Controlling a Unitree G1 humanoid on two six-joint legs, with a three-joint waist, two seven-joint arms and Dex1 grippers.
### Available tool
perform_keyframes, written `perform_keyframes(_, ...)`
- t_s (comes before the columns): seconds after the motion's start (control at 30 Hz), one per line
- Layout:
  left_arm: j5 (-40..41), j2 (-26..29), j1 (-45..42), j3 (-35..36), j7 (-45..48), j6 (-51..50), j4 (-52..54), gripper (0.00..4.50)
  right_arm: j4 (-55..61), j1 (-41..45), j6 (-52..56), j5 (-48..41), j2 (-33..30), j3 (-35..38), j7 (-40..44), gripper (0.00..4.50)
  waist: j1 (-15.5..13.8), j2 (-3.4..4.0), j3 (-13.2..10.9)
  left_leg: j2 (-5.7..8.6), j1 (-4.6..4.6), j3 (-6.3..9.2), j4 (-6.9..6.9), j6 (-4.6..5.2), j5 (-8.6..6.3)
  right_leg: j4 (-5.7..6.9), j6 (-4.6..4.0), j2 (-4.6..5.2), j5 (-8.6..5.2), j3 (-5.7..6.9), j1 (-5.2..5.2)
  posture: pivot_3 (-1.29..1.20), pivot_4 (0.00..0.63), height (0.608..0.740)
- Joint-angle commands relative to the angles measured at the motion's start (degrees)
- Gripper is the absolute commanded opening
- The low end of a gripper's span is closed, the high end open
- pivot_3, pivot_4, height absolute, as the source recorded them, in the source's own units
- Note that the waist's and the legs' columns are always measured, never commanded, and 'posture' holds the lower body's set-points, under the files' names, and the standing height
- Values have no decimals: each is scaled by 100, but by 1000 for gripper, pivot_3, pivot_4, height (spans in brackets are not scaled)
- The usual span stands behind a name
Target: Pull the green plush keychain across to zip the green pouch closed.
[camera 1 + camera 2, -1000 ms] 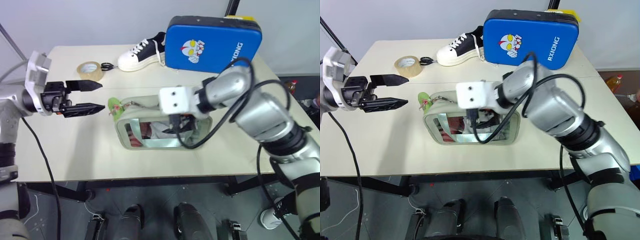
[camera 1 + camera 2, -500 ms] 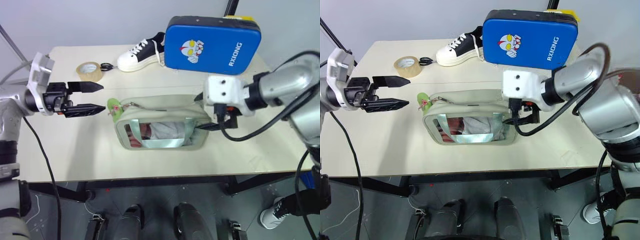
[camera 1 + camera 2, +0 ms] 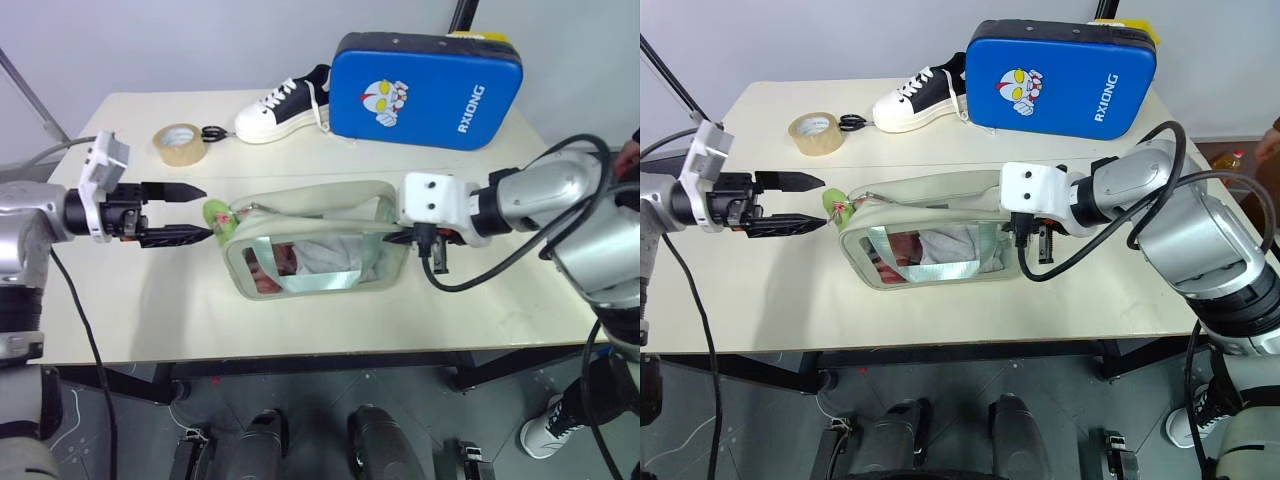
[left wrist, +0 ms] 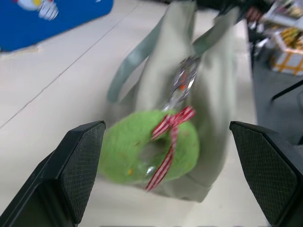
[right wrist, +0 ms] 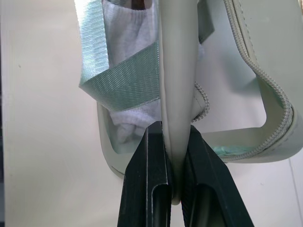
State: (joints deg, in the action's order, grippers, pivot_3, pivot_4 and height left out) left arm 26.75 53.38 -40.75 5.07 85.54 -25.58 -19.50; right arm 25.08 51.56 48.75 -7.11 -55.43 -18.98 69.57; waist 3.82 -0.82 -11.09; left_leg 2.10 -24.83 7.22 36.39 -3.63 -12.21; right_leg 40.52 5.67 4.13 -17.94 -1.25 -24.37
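Pouch (image 3: 315,250) in pale green lies near the middle of the table (image 3: 150,300), its clear window facing me, white cloth and teal strips showing through it. My right gripper (image 5: 173,156) is pinched tight on the pouch's fabric edge at its right end; in the right wrist view the two black fingers (image 5: 151,179) squeeze a thin fold of that fabric between them, with the zipper teeth curving off just beside. The green plush keychain (image 3: 217,214) hangs at the pouch's left end, a fuzzy ring with a red-and-white striped ribbon, clipped by a metal ring to the zipper.

My left gripper (image 3: 185,212) is spread wide and points at the keychain from the left, one fingertip above it and one just beside it. In the left wrist view the keychain (image 4: 149,153) sits between my two pads (image 4: 83,165), apart from both.

Behind the pouch stand a blue padded case (image 3: 428,88), a black-and-white sneaker (image 3: 282,108), a roll of tape (image 3: 179,143) and a pair of scissors (image 3: 212,132) just beside the tape.
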Motion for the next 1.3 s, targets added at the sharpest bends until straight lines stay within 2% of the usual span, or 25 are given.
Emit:
perform_keyframes(0.03,-238,4,-16,-99,-32,286,-76,4500,228,176,131,-64,-10,176,-97,16,3,0,0,0,0,0,0,0,0,0,0,0,0,0,0,0,150,695)
perform_keyframes(0.1,-520,-39,-104,-255,-142,549,-327,4500,253,187,167,-87,-4,179,-112,16,3,0,0,0,0,0,0,0,0,0,0,0,0,0,0,0,150,695)
perform_keyframes(0.2,-663,-238,-398,-300,-331,689,-712,3711,255,209,196,-127,5,194,-134,0,-4,0,0,1,0,0,1,0,0,0,0,-1,0,0,0,0,150,695)
perform_keyframes(0.37,-772,-396,-693,-313,-330,891,-1043,1338,254,259,234,-162,7,193,-158,0,1,-1,0,3,-3,1,4,0,0,0,0,0,0,3,0,0,150,695)
perform_keyframes(0.43,-762,-432,-754,-299,-278,926,-1118,243,244,271,245,-169,9,191,-172,0,12,-1,0,3,-3,0,3,0,0,0,0,0,0,2,0,0,150,695)
perform_keyframes(0.47,-760,-443,-784,-295,-270,931,-1148,41,240,274,250,-170,7,190,-179,0,14,-1,0,2,-3,0,3,0,0,0,0,-1,0,2,0,0,150,695)
perform_keyframes(0.6,-716,-345,-869,-241,-110,946,-1175,41,262,283,317,-204,-6,198,-191,0,8,-1,0,2,-3,1,4,0,0,0,0,-1,0,2,-1,0,150,695)
perform_keyframes(0.77,-9,-291,-1423,79,247,-63,-883,41,237,318,410,-209,1,144,-232,0,7,-2,-1,2,-5,3,5,0,0,1,0,-2,0,5,-1,0,150,695)
perform_keyframes(1.0,291,-879,-1753,-119,22,-707,-286,41,236,361,515,-235,60,76,-317,0,1,-1,0,3,-8,5,14,0,0,3,2,1,0,8,2,0,150,695)
perform_keyframes(1.2,-214,-1332,-1680,-706,-269,-551,-150,41,247,381,559,-238,62,55,-362,0,9,-1,0,3,-9,6,22,0,0,10,2,-2,0,7,2,0,150,695)
perform_keyframes(1.3,-436,-1383,-1734,-859,-414,-531,-235,986,278,384,621,-248,57,62,-393,0,9,-1,0,4,-9,5,30,0,0,13,2,-2,0,7,2,0,150,695)
